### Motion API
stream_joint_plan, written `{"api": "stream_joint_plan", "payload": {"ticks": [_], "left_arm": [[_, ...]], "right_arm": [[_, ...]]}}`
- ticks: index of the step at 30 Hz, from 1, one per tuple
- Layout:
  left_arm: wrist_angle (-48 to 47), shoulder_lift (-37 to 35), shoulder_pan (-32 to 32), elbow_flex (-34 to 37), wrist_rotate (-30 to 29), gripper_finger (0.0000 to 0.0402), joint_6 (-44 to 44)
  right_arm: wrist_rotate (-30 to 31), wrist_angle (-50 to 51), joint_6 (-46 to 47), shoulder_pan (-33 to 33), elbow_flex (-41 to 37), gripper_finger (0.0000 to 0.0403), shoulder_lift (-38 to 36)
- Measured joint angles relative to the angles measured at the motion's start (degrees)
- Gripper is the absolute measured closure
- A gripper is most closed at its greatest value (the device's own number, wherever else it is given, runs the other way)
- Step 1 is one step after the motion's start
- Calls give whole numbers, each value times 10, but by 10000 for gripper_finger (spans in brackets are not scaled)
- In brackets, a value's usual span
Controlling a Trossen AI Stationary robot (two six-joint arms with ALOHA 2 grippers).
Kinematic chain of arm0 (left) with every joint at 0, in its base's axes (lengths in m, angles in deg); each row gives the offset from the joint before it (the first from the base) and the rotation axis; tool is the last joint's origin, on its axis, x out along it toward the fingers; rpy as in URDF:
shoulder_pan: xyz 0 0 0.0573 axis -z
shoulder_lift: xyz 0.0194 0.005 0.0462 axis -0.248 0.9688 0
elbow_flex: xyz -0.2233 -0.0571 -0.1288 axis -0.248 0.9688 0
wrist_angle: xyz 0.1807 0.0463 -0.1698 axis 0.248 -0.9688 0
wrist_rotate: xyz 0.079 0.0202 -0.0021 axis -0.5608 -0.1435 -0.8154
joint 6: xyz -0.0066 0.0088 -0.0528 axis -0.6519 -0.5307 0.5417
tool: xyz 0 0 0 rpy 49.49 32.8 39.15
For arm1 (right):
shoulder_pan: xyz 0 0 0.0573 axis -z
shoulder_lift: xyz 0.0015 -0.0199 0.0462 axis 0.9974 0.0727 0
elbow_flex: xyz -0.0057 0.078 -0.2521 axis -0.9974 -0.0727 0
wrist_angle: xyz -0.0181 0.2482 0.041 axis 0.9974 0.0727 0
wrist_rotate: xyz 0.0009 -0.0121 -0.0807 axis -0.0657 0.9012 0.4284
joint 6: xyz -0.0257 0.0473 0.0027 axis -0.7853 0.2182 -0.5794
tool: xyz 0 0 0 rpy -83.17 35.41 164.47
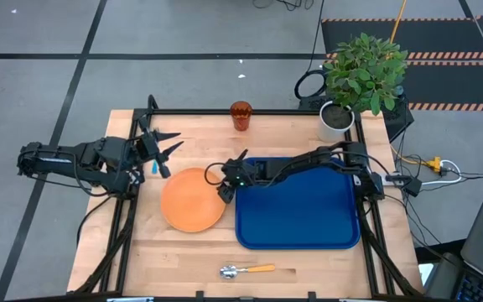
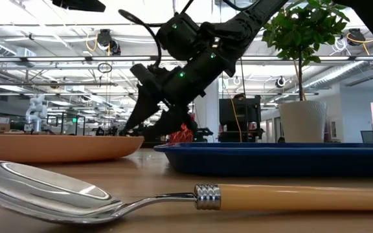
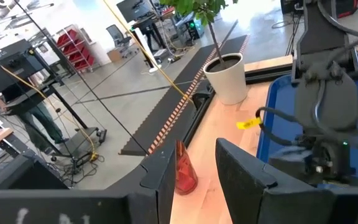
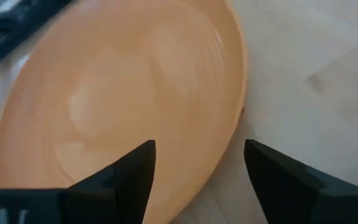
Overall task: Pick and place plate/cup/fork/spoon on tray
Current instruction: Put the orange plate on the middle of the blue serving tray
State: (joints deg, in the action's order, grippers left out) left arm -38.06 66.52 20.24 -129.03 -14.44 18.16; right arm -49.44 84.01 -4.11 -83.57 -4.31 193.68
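Observation:
The orange plate [image 1: 193, 200] lies flat on the table, left of the dark-blue tray [image 1: 300, 220]. My right gripper [image 1: 225, 186] reaches across the tray's left end to the plate's right rim [image 4: 236, 106]. It is open, with one finger over the plate's inside and one over the table outside; it also shows in the low view [image 2: 135, 126]. My left gripper [image 1: 164, 148] is open at the table's left, above the light-blue fork [image 1: 153, 167]. The reddish cup [image 1: 241, 115] stands upright at the far edge. The spoon [image 1: 246, 270] lies near the front edge.
A white pot with a green plant [image 1: 355, 80] stands at the far right corner, beyond the tray. Black frame rails run along the table's edges. Bare wood lies between the plate and the spoon.

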Motion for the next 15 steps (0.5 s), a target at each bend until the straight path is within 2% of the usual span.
{"api": "stream_joint_plan", "payload": {"ticks": [10, 12, 15], "left_arm": [[0, 0, 0, 0, -1, 284, -2], [0, 0, 0, 0, 0, 284, -2], [0, 0, 0, 0, -1, 284, -2]], "right_arm": [[-12, -11, 2, 0, 0, 209, 12], [-12, -12, -9, -1, 0, 226, 12], [-11, -14, -24, -1, 0, 271, 12]]}}
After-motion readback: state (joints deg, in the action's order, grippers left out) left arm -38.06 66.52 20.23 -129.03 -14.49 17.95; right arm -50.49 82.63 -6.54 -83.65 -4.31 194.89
